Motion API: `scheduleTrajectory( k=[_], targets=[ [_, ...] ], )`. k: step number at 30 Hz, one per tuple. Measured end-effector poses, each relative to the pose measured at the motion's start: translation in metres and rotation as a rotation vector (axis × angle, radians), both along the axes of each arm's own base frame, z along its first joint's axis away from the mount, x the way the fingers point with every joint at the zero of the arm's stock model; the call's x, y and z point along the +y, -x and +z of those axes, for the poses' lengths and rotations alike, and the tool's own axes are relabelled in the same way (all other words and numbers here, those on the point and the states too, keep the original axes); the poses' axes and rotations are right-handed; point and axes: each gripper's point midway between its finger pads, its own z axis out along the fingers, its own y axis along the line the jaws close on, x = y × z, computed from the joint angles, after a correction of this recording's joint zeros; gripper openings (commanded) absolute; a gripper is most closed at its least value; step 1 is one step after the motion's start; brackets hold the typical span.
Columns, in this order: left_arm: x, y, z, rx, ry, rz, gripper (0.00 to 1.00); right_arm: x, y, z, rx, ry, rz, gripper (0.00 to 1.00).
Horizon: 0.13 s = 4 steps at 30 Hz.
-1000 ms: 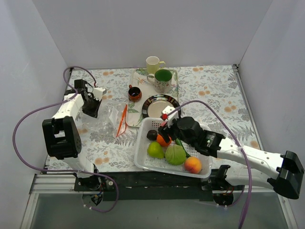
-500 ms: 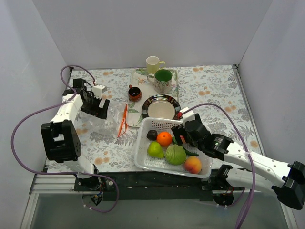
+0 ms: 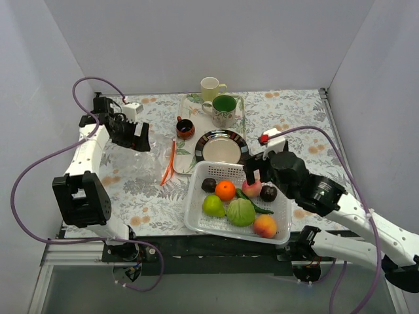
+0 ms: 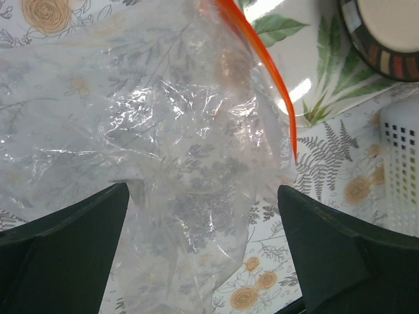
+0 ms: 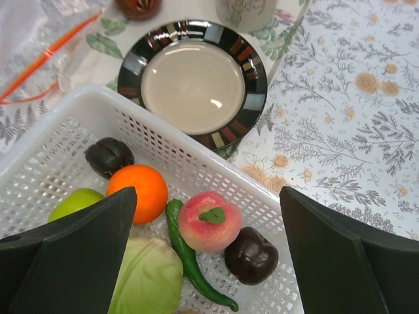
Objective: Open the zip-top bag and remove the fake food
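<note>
The left gripper (image 4: 203, 193) is spread wide with nothing between its fingers, over the crinkly zip-top bag (image 4: 177, 124), which lies on the flowered bench (image 3: 294, 118) with its orange zip strip (image 4: 258, 62) toward the striped plate (image 5: 193, 82). The right gripper (image 5: 208, 196) is also spread and holds nothing, above the white basket (image 5: 177, 147) holding the fake food (image 3: 241, 210): pinkish apple (image 5: 209, 221) touching a dark plum (image 5: 251, 255), green chili (image 5: 190, 261), orange (image 5: 139, 191), cabbage (image 5: 147, 278), pear (image 5: 75, 203)

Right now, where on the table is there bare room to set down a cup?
The tablecloth right of the tray, up to the wall, is bare. A smaller patch: left of the basket, on the near side of the zip-top bag. Crowded: the middle, with tray, plate and basket close together.
</note>
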Motion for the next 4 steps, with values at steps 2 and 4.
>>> scheduleTrajectory(
  k=[2,4],
  targets=[
    [-0.005,0.0,0.006,-0.01,0.03,0.003,0.98,-0.006,0.005,0.016,-0.025,-0.048,-0.002,0.98],
    [-0.01,-0.002,0.012,-0.035,0.058,0.003,0.98,-0.013,0.01,0.027,-0.039,-0.089,-0.011,0.98]
  ],
)
